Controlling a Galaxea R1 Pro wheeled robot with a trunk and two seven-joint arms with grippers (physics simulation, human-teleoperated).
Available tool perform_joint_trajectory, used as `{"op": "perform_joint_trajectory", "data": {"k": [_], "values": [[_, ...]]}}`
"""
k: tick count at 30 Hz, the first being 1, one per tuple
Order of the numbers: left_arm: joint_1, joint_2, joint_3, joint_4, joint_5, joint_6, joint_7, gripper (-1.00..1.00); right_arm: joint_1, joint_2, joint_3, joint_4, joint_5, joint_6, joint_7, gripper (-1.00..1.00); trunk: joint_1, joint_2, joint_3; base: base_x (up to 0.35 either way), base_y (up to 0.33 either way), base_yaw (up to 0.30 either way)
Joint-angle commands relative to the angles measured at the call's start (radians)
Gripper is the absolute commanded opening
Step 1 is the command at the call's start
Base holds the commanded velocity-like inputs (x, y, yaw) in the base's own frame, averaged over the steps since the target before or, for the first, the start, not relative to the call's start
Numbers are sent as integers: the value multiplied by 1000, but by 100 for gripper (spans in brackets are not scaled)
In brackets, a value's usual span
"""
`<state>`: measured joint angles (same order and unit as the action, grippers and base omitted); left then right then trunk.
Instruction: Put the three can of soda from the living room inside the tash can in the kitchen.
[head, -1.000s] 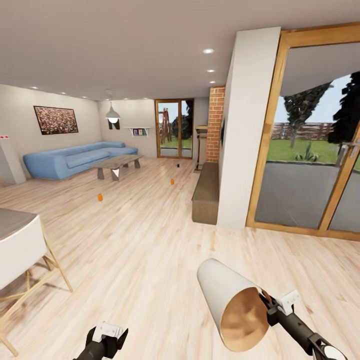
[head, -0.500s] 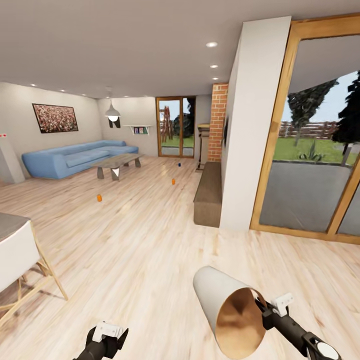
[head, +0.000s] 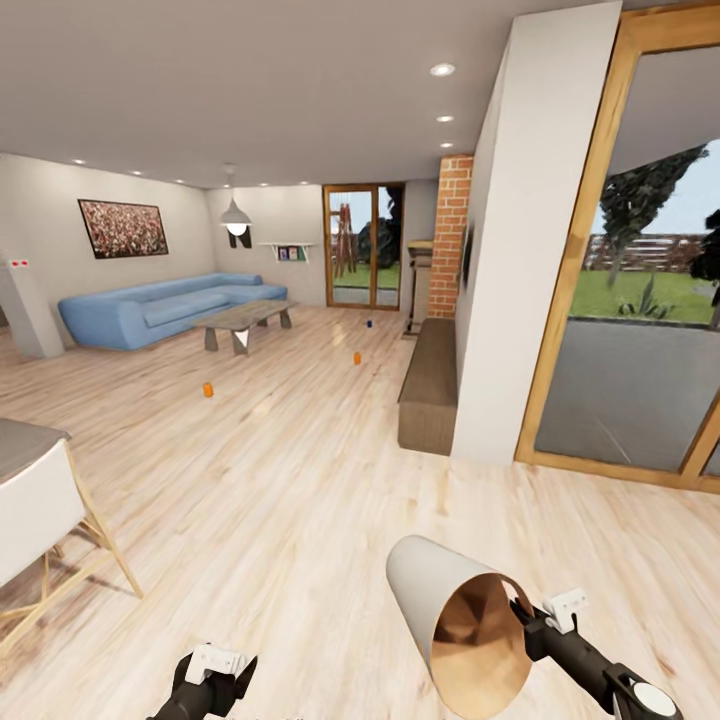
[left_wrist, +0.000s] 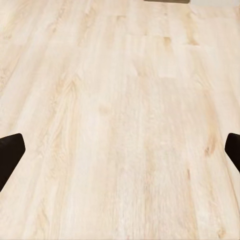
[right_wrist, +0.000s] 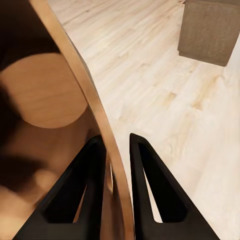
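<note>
From my head camera the cans (head: 208, 390) on the floor are too small to read, the chair (head: 40, 520) is cut off, and the bin (head: 460, 625) hides my right gripper's (head: 518, 612) fingertips.

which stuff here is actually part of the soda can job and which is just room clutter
Part of the job:
- trash can, its rim pinched by the right gripper
- orange can on the floor
- second orange can on the floor
- dark blue can on the floor
- left gripper, open and empty

Just lying about:
- blue sofa
- coffee table
- low cabinet
- white chair
</note>
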<state>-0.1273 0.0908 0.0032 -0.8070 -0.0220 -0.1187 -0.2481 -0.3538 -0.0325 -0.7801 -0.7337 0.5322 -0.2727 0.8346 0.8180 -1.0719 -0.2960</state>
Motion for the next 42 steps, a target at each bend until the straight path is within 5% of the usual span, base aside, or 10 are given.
{"op": "perform_joint_trajectory", "data": {"k": [1, 42], "values": [[0, 0, 0, 0, 0, 0, 0, 100, -1, 0, -2, -1, -10, 2, 11, -100, 0, 0, -1, 30, 0, 74], [0, 0, 1, 0, -1, 6, -2, 100, -1, -1, -1, -1, -9, 3, 13, -100, -150, 273, 101, 2, 0, 7]]}}
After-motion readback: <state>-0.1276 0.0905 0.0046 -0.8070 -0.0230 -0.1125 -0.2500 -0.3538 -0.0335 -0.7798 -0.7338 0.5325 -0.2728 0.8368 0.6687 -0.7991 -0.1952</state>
